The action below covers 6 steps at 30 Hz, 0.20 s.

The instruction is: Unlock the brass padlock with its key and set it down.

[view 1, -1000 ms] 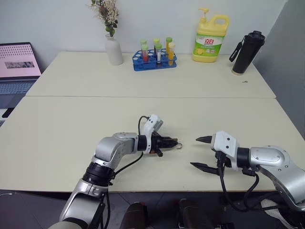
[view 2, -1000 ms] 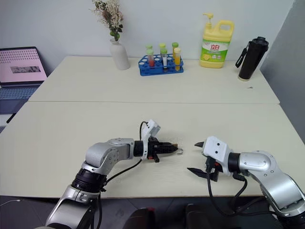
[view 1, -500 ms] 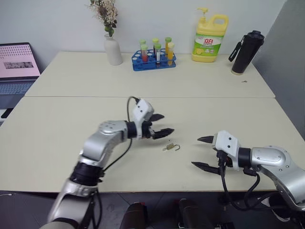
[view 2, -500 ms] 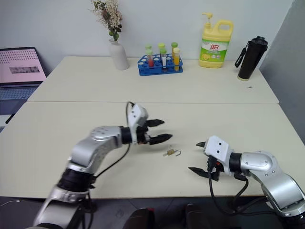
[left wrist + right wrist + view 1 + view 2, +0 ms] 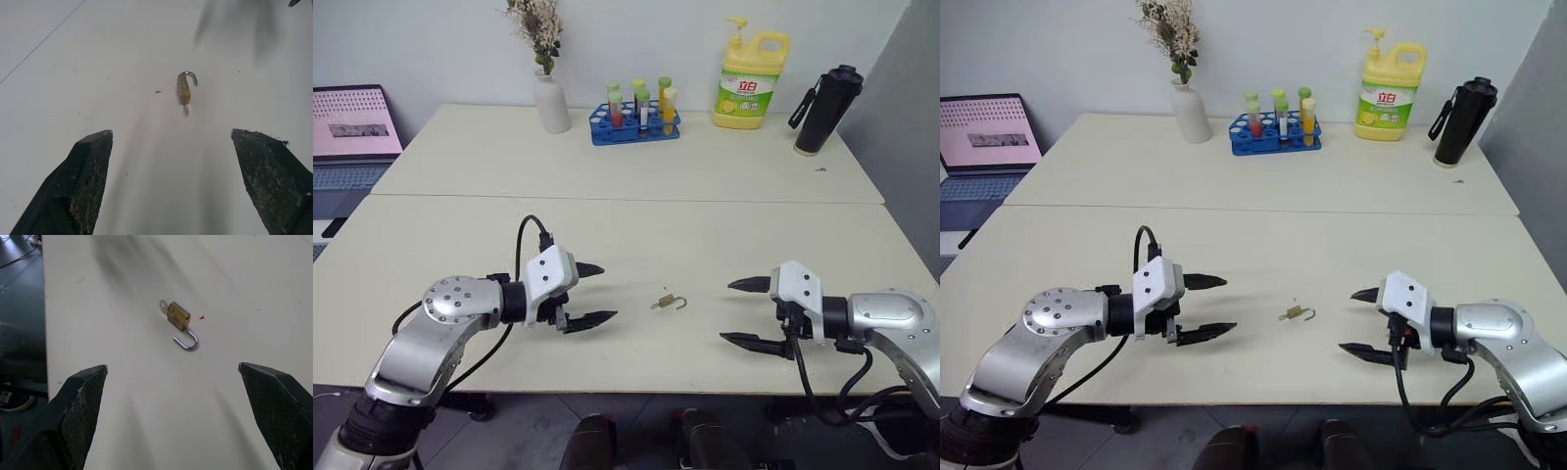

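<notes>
Now brass padlock point(image 5: 669, 302) lying flat on front part of cream table point(image 5: 724, 245), between both grippers, touching neither. Shackle point(image 5: 187, 342) swung out of body, so unlocked. Key point(image 5: 163, 305) stuck in bottom of padlock, ring head poking out at end opposite shackle. Tiny red speck on tabletop just beside padlock.

Left gripper point(image 5: 594, 294) hovering just above table on padlock's left, fingers spread wide, nothing between them, tips aimed toward padlock. Right gripper point(image 5: 740, 312) on padlock's right, likewise spread wide and empty, tips aimed back at padlock. Both well apart from it.

Far side of table: white vase point(image 5: 551, 103) with dried flowers, blue rack point(image 5: 634, 124) of coloured test tubes beside it, yellow detergent bottle point(image 5: 750, 82) with pump, black flask point(image 5: 822, 111) at far right. Open laptop point(image 5: 352, 132) at far left on separate surface, pink screen lit. Seam line across table dividing far half from near half; padlock on near half.
</notes>
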Motion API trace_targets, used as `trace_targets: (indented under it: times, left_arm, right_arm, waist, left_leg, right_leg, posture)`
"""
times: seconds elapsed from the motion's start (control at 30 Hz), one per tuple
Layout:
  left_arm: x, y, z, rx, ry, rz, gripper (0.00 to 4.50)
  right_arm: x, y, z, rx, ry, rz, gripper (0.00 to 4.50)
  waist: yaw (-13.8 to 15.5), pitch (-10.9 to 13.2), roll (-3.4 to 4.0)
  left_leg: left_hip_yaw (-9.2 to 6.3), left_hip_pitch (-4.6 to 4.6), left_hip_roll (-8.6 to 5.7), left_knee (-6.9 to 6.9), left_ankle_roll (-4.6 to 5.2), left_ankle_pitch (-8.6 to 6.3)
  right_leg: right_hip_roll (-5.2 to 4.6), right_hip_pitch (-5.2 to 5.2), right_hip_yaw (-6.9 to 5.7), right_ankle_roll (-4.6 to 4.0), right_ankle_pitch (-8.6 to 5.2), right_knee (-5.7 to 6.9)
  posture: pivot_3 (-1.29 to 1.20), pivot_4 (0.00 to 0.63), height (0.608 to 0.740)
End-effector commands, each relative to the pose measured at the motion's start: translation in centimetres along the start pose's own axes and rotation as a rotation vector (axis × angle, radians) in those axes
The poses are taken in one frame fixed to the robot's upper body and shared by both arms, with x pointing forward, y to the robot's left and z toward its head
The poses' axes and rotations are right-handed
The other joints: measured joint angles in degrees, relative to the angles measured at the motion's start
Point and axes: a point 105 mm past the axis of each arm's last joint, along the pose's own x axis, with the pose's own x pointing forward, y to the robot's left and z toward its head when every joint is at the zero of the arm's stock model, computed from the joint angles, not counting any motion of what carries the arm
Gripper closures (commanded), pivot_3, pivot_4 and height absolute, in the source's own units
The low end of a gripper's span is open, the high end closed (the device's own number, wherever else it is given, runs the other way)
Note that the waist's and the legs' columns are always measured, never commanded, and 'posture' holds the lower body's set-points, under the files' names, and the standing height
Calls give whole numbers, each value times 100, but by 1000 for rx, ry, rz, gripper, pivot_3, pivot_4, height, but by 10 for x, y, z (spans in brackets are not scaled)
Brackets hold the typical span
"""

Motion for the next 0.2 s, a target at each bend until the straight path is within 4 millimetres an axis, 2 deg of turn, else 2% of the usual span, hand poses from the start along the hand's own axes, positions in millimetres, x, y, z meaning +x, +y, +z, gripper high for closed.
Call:
trace_targets:
  times: [0.03,0.2]
  left_arm:
    - [-8,-3,12,50,-25,26,440]
    - [-7,-8,16,24,-60,17,440]
  right_arm:
    - [-8,3,12,-47,-41,17,0]
    - [-5,1,14,-53,-55,22,0]
  waist:
    - [-2,0,0]
    - [-4,0,0]
  left_leg:
    - [0,0,2,-1,0,0]
    - [0,3,2,0,0,0]
  right_leg:
    - [-4,0,0,0,0,0]
    - [-5,0,-1,0,0,2]
  posture:
    - [0,150,740]
    - [0,150,740]
